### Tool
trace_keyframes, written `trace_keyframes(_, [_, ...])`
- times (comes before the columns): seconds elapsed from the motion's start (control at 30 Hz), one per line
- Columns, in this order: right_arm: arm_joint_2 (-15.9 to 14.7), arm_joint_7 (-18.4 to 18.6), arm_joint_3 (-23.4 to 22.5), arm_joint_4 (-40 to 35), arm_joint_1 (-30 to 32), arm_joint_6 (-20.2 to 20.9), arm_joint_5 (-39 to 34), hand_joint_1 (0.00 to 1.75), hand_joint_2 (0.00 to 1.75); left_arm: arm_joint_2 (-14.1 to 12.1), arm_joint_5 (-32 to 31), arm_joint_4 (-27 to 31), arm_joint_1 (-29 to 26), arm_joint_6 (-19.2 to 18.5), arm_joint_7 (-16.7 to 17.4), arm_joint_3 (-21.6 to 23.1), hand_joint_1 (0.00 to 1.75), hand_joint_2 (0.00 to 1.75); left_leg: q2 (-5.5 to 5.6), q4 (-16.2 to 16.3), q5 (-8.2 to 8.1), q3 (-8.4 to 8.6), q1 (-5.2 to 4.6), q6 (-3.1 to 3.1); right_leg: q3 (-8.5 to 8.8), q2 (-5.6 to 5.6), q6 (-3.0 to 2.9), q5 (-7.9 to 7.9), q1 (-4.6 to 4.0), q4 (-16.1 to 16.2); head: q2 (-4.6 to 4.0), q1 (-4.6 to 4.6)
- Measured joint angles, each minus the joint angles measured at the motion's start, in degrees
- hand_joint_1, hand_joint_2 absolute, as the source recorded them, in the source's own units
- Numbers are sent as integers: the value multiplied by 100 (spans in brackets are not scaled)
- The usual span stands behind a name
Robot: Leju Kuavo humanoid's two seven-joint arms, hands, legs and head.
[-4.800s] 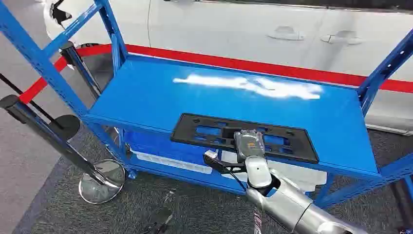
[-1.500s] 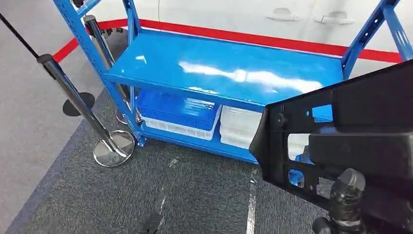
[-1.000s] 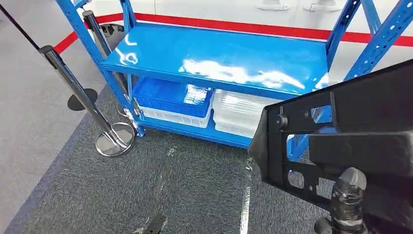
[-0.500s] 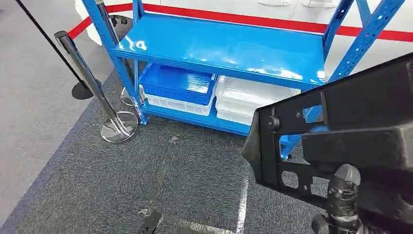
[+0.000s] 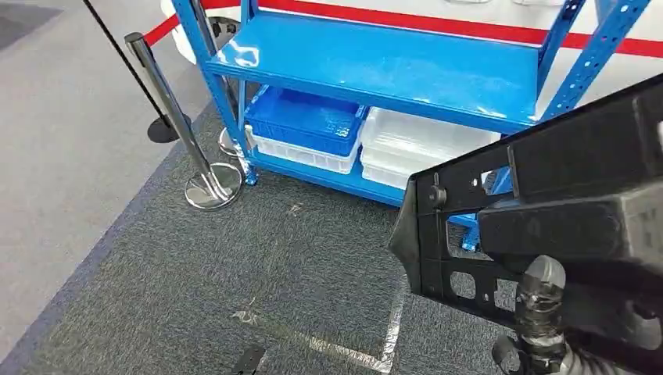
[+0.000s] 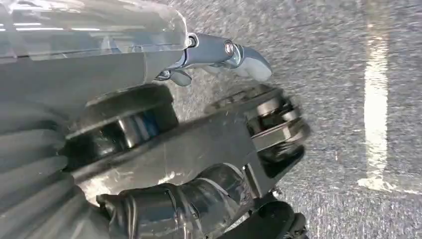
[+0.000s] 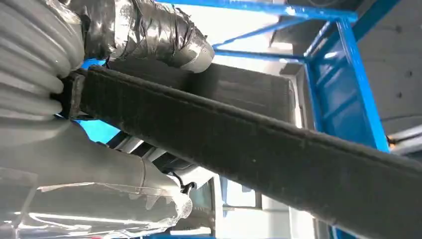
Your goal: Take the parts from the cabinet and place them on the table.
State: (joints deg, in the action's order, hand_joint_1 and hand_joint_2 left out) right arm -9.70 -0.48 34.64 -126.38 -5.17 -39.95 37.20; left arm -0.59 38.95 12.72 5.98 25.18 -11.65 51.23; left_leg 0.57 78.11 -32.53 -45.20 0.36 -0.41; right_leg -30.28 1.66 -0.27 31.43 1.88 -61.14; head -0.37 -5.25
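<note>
While we carry the black plastic frame [image 5: 563,211] high and close to the head camera, well apart from the blue shelving rack [image 5: 391,70], we judge it is already off the rack and on its way to the table. Our right hand [image 5: 539,312] grips its lower edge, thumb wrapped over. Our left hand [image 6: 219,55] hangs over the carpet [image 5: 234,266]; whether its fingers are spread or curled we cannot tell. Under the rack's top shelf sit a blue bin [image 5: 309,125] and white bins [image 5: 414,144]. A chrome stanchion [image 5: 180,125] stands at the rack's left corner, a possible obstacle when turning.
</note>
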Motion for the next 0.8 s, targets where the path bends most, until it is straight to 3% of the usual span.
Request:
trace_keyframes(0.07, [0, 2, 0, 2, -3, 0, -2, 164, 175, 2, -2, 0, -14, 0, 4, 0, 0, 175, -20, -321, 256, 257, -1, 40, 7, 99, 2, 1, -15, 0, 2, 0])
trace_keyframes(0.1, [0, 2, 0, 2, -7, 0, -2, 164, 175, 2, -4, 0, -10, 0, 4, 0, 0, 175, -64, -908, 530, 618, -10, 97, 62, 161, 6, 5, -26, 1, 0, 0])
trace_keyframes(0.13, [0, 2, 0, 2, -12, 0, 0, 164, 175, 2, -6, 0, -5, 0, 4, 0, 0, 175, -163, -1367, 688, 871, -39, 157, 69, 197, 13, 10, -30, 3, 2, 0])
trace_keyframes(0.17, [0, 0, 0, 2, -15, 0, 0, 164, 175, 0, -11, -2, 5, 2, 4, 0, 0, 175, -314, -1611, 588, 1002, -103, 199, 55, 238, 25, 15, -48, 9, 2, 11])
trace_keyframes(0.2, [0, 0, 0, 2, -16, 0, 0, 164, 175, -7, -13, -2, 5, 4, 7, 0, 0, 175, -334, -1684, 600, 1037, -164, 214, 41, 263, 55, -2, -51, 33, 0, -4])
trace_keyframes(0.3, [0, 11, 0, 20, -24, 0, -2, 164, 175, -7, -11, -2, -17, 15, 28, 2, 0, 175, -223, -1870, 645, 1038, -185, 280, 96, 403, 152, -56, -51, 160, 0, 4])
trace_keyframes(0.33, [-2, 13, 0, 20, -39, 0, -2, 164, 175, -4, -13, -2, -30, 18, 37, 2, 0, 175, -187, -2037, 715, 1132, -67, 296, 79, 334, 176, 25, -37, 145, 2, 13])
trace_keyframes(0.37, [-4, 20, 0, 26, -42, -2, -2, 164, 175, -7, -20, -2, -23, 20, 39, 2, 0, 175, -140, -2103, 742, 1169, -103, 309, 33, 101, 166, 117, -52, 12, 0, 24])
trace_keyframes(0.4, [-4, 22, 0, 26, -44, -2, -2, 164, 175, -4, -17, -2, -7, 33, 50, 2, 0, 175, -104, -2107, 757, 1174, -101, 340, -145, -45, 149, 307, -46, -352, 2, 26])
trace_keyframes(0.47, [-11, 61, 0, 41, -34, -2, -4, 164, 175, 4, -20, -2, 19, 37, 70, 2, 0, 175, 16, -2092, 743, 1165, -115, 355, -613, -146, 158, 610, -66, -1237, 0, 44])
trace_keyframes(0.5, [-13, 83, 0, 52, -35, -2, -13, 164, 175, 9, -20, -2, 16, 39, 79, 2, 0, 175, 83, -2074, 740, 1163, -117, 358, -775, -155, 170, 619, -67, -1480, 0, 42])
trace_keyframes(0.53, [-15, 85, 0, 61, -35, -2, -20, 164, 175, 11, -20, -2, 10, 39, 85, 2, 0, 175, 146, -2050, 731, 1161, -115, 354, -805, -155, 185, 484, -66, -1448, 0, 48])
trace_keyframes(0.57, [-22, 85, 0, 70, -35, -2, -22, 164, 175, 11, -20, -2, 2, 44, 87, 2, 0, 175, 215, -2015, 713, 1159, -105, 347, -722, -157, 196, 242, -58, -1185, 0, 48])
trace_keyframes(0.6, [-22, 85, 0, 74, -39, -2, -35, 164, 175, 13, -20, -2, 2, 48, 94, 2, 0, 175, 293, -1956, 686, 1150, -88, 321, -528, -178, 212, -81, -39, -701, 2, 46])
trace_keyframes(0.63, [-22, 68, 0, 74, -45, -2, -89, 164, 175, 15, -22, -2, 4, 52, 94, 2, 0, 175, 360, -1884, 645, 1131, -79, 292, -338, -275, 230, -330, -11, -248, 0, 55])
trace_keyframes(0.67, [-22, -35, 0, 85, -57, -2, -329, 164, 175, 15, -22, -2, 7, 52, 94, 2, 0, 175, 413, -1828, 621, 1072, -77, 257, -299, -564, 229, -194, 16, -148, 2, 63])
trace_keyframes(0.7, [-22, -250, 2, 68, -58, -2, -804, 164, 175, 15, -13, -2, 29, 55, 96, 2, 0, 175, 474, -1692, 605, 982, -93, 233, -264, -601, 208, -207, 22, -35, 2, 56])
trace_keyframes(0.8, [-24, -829, 2, 66, -59, -2, -1950, 164, 175, 15, 11, -2, -11, 83, 79, 4, 0, 175, 613, -1755, 679, 927, -67, 152, -292, -455, 132, -241, -25, -55, 0, 61])
